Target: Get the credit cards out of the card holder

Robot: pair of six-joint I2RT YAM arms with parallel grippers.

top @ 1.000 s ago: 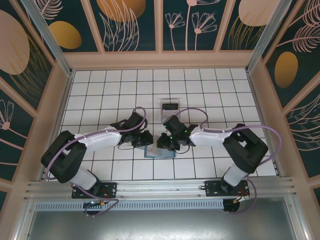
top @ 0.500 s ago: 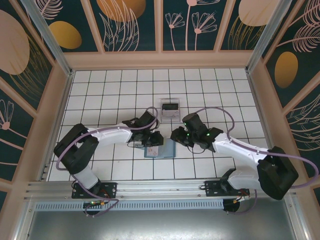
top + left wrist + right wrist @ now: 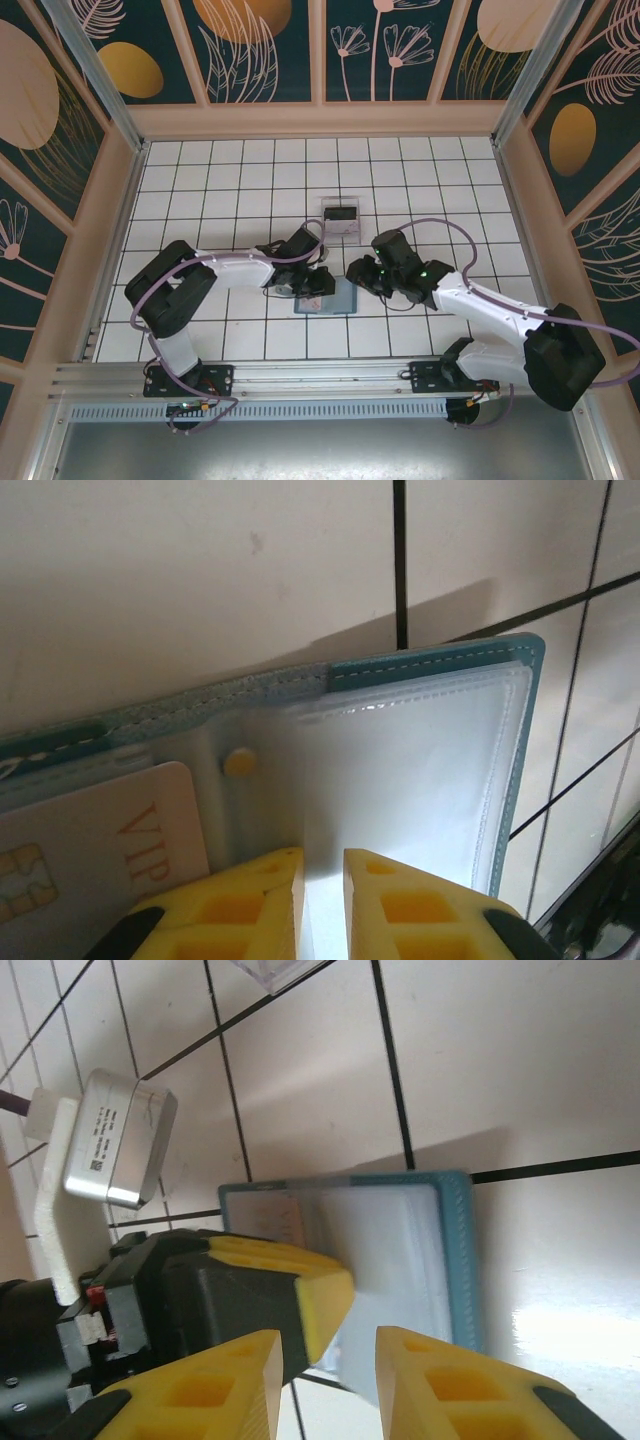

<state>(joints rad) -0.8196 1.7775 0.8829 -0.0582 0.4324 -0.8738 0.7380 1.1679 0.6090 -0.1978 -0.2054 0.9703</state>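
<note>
The teal card holder lies open on the white tiles, its clear sleeves facing up. A pale pinkish credit card marked VIP sits in its left pocket. My left gripper rests on the middle fold, its jaws nearly closed with a white sleeve sheet between them; from above it is at the holder's left half. Just right of the holder my right gripper hovers open, a little above the holder's edge and the left fingertips. A pale credit card with a dark band lies in the clear tray.
The clear plastic tray stands one tile behind the holder; its corner shows in the right wrist view. The left arm's grey camera box is close beside the holder. Wooden walls ring the tiled floor.
My right gripper has pulled back off the holder to the right and stands open. The left gripper has slid right, onto the holder's middle.
</note>
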